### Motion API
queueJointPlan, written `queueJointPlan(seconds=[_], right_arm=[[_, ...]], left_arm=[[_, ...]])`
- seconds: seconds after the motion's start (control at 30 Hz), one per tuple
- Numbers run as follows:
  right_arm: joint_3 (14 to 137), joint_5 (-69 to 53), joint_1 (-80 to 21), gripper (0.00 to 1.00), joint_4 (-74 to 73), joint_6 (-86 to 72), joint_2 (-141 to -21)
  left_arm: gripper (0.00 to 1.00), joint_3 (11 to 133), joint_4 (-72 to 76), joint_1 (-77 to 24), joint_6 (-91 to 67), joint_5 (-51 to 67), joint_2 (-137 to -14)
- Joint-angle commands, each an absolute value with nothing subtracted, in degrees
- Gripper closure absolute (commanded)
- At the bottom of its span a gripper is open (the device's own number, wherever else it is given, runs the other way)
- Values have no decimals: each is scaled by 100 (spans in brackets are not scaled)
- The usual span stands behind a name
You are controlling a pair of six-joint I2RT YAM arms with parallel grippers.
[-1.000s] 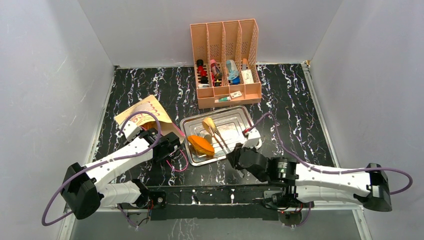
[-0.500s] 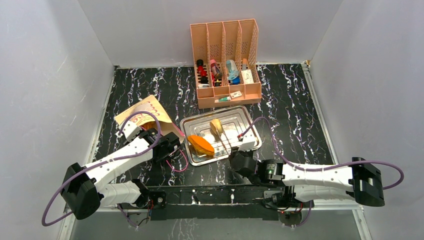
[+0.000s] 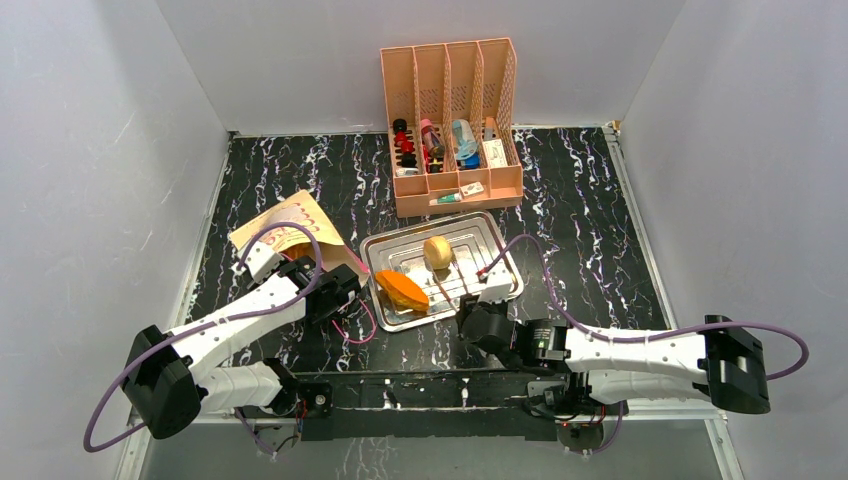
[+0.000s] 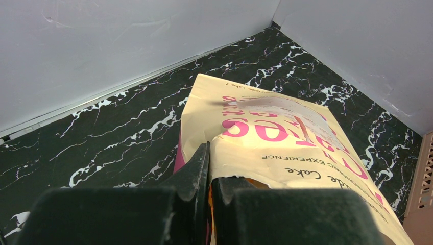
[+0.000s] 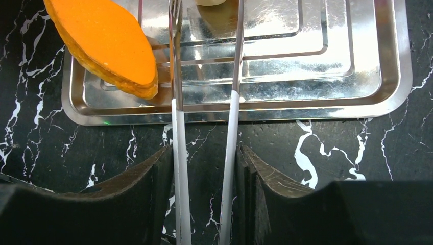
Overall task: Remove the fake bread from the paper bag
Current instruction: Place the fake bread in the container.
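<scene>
On the tray (image 3: 472, 241), bun (image 3: 436, 251): likely light, stiff, slick; grip its middle. Left gripper (image 4: 210, 168) clamps bag (image 4: 275, 132); right gripper (image 5: 204, 168) holds spread tongs (image 5: 176, 127)

Cream-and-pink paper bag (image 4: 286, 148), orange bread (image 5: 102, 46), silver tray (image 5: 357, 99), silver-white tongs (image 5: 232, 117), black white-veined table (image 3: 580, 220)
</scene>
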State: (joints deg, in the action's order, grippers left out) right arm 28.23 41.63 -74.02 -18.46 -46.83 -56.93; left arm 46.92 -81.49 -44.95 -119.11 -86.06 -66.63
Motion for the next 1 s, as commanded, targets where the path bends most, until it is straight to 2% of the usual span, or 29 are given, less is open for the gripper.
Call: queueJointPlan(seconds=[0.0, 0.3, 0.97], right_arm=[[2865, 4345, -7400, 57, -1885, -4913, -5436], [2885, 4425, -7400, 56, -2505, -5274, -4724], [3470, 4563, -7424, 58, -3028, -5123, -4296]], left_arm=[[99, 4719, -8292, -4473, -13017, -8824, -6592], [99, 4752, -8288, -4471, -12989, -8851, -6607], [99, 4832, -8279, -4472, -12867, -8842, -6601]])
